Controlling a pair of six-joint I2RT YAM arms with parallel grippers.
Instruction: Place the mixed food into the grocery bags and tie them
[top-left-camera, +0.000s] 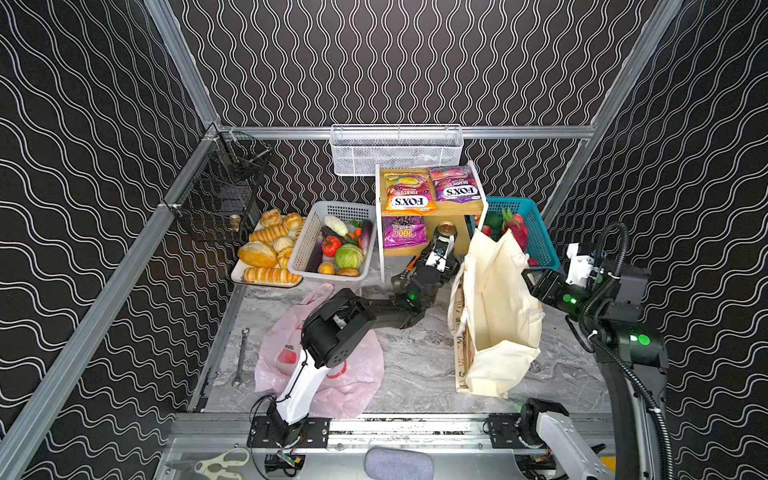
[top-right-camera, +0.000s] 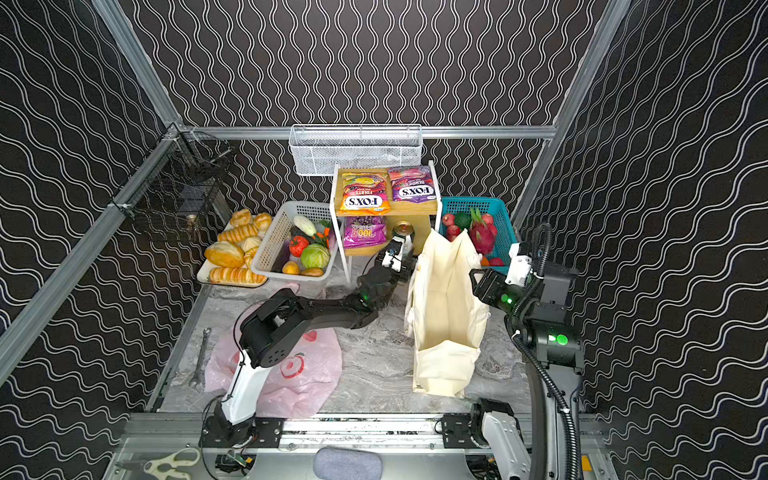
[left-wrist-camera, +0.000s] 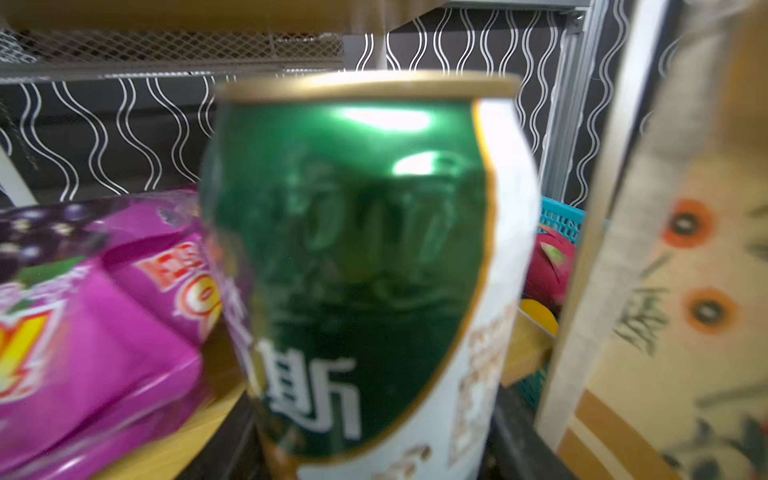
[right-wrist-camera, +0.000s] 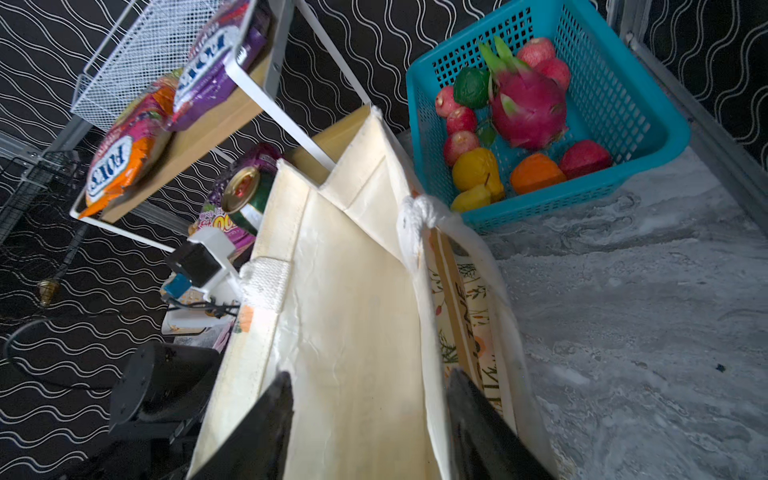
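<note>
Reaching for the can (top-left-camera: 447, 229) on the lower shelf (left-wrist-camera: 199, 432), by the back edge of the tabletop (top-left-camera: 415, 365), the left end effector (top-left-camera: 441, 248) sits at it; whether it pinches yet I cannot tell; the right end effector (right-wrist-camera: 370, 376), spread, straddles a wall of the tote (top-left-camera: 494, 299), upright near the right edge; next, likely: clamp, lift, drop it in.

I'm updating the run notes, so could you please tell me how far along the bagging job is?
Done: nothing visibly; the cream tote looks empty inside and the pink bag lies flat. In hand: the left gripper is at the green can on the lower shelf, while the right gripper straddles the tote's wall. Left: the FOX'S packets, the vegetables in the white basket, then tying both bags.
</note>
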